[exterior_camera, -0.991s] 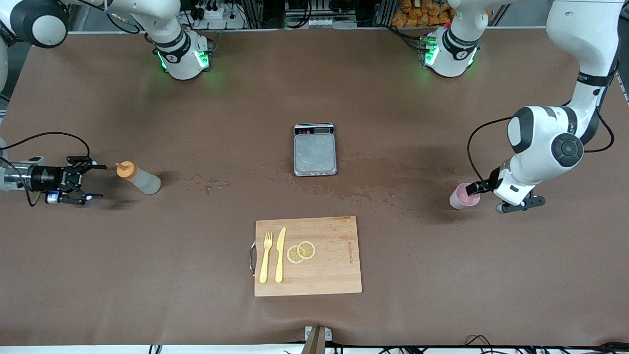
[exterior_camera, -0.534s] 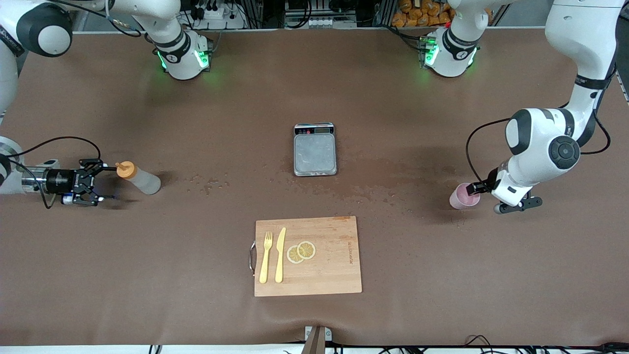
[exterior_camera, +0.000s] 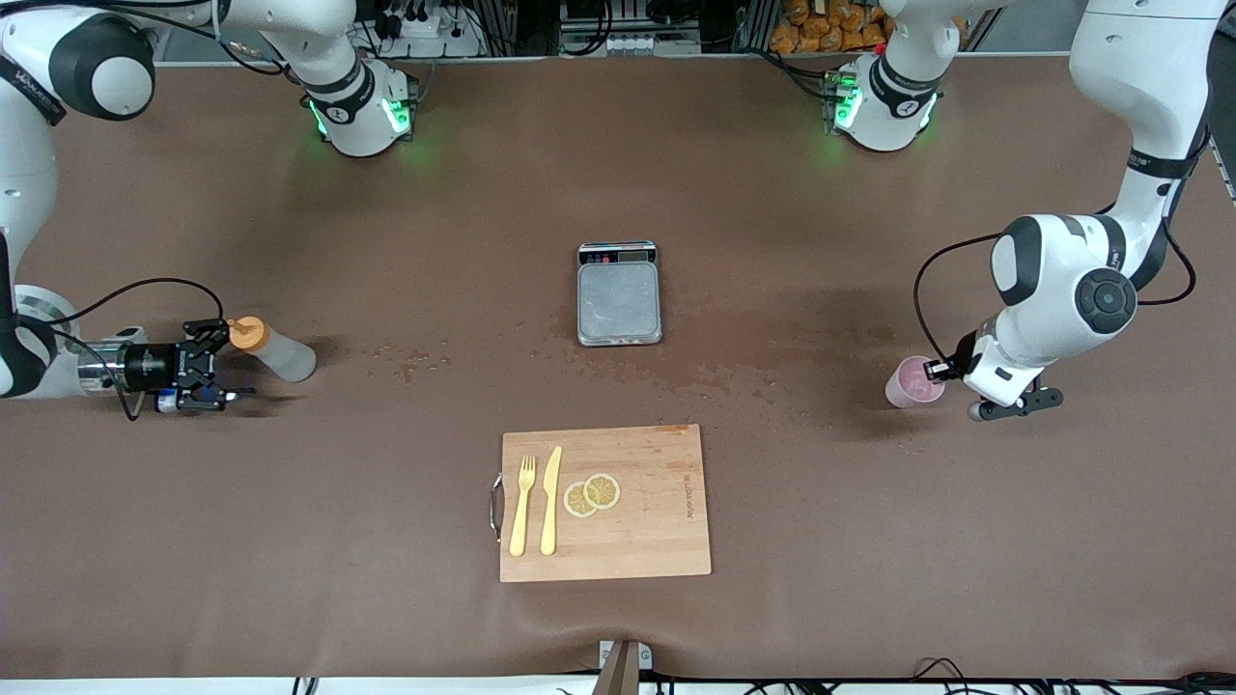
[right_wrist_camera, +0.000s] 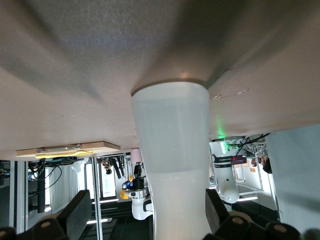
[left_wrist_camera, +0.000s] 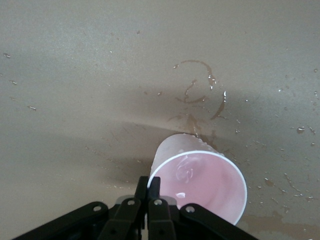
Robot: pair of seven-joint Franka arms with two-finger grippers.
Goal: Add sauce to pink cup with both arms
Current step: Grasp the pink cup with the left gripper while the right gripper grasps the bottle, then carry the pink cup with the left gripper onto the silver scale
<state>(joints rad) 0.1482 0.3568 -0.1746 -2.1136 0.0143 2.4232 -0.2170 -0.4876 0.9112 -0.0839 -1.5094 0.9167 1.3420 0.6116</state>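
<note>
The sauce bottle (exterior_camera: 280, 352), translucent with an orange cap (exterior_camera: 248, 333), stands on the mat toward the right arm's end of the table. My right gripper (exterior_camera: 224, 359) is open, low beside it, one finger on each side of the bottle's upper part. In the right wrist view the bottle (right_wrist_camera: 172, 150) fills the gap between the fingers (right_wrist_camera: 75, 212), not clamped. The pink cup (exterior_camera: 912, 382) is toward the left arm's end. My left gripper (exterior_camera: 935, 369) is shut on its rim. In the left wrist view the fingers (left_wrist_camera: 149, 182) pinch the wall of the cup (left_wrist_camera: 200, 185).
A steel scale (exterior_camera: 619, 294) sits mid-table. A wooden cutting board (exterior_camera: 657, 541) nearer the front camera carries a fork (exterior_camera: 522, 507), a knife (exterior_camera: 550, 502) and lemon slices (exterior_camera: 591, 494). Wet stains (exterior_camera: 415, 359) mark the brown mat between the bottle and the cup.
My right gripper has moved along the table toward the sauce bottle until its open fingers straddle it. My left gripper has just closed on the pink cup's rim, barely shifted.
</note>
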